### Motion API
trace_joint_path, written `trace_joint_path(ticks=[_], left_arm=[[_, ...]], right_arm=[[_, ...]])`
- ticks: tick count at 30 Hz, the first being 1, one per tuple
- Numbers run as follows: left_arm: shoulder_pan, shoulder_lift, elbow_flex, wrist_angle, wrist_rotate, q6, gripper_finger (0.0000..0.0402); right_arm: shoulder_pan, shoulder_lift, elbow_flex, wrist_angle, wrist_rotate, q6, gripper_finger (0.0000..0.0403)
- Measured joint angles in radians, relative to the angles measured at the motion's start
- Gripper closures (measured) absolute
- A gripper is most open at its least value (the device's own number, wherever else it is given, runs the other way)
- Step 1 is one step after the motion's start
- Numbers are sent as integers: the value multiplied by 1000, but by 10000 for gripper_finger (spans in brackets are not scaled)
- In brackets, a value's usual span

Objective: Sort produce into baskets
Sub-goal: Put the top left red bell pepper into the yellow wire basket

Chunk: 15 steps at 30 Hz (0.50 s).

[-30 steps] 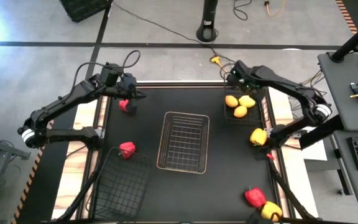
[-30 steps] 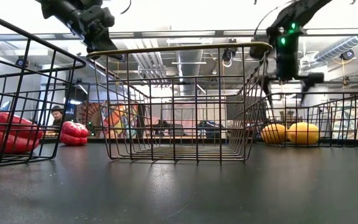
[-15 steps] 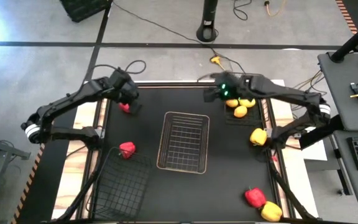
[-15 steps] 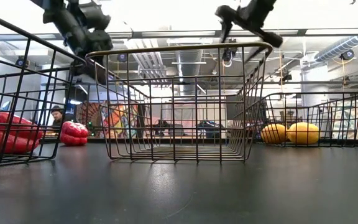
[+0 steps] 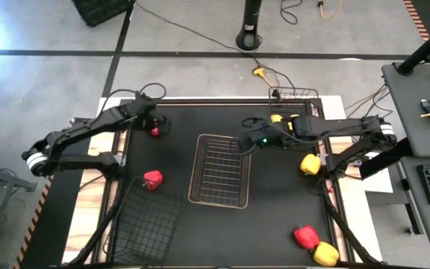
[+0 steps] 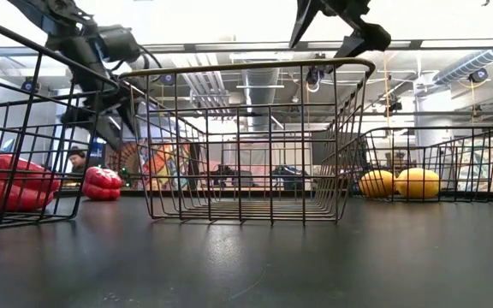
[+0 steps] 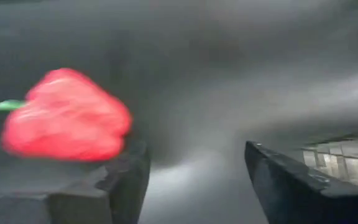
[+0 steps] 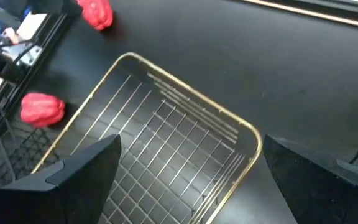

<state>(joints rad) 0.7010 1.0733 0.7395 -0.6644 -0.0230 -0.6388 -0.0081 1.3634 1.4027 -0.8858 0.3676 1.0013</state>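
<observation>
My left gripper (image 7: 191, 180) has its jaws apart, but not lined up on the red pepper (image 7: 64, 115) at the table's far left. My right gripper (image 8: 188, 171), spread wide and empty, hangs over the pale basket (image 5: 220, 169). Lemons (image 6: 399, 182) sit in their black basket (image 6: 452, 162).

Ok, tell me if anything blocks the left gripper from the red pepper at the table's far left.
Nothing visible does. The left gripper is open, and the red pepper lies on bare table just past one finger.
</observation>
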Motion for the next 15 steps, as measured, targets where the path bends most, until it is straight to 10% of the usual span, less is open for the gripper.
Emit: trace_joint_path(ticks=[8,15], left_arm=[[2,31,46,-92,-76,-121,86],[2,37,11,-86,-243,-361,54]], right_arm=[[-46,-1,0,0,24,-65,19],[-312,-2,0,9,-81,-285,19]])
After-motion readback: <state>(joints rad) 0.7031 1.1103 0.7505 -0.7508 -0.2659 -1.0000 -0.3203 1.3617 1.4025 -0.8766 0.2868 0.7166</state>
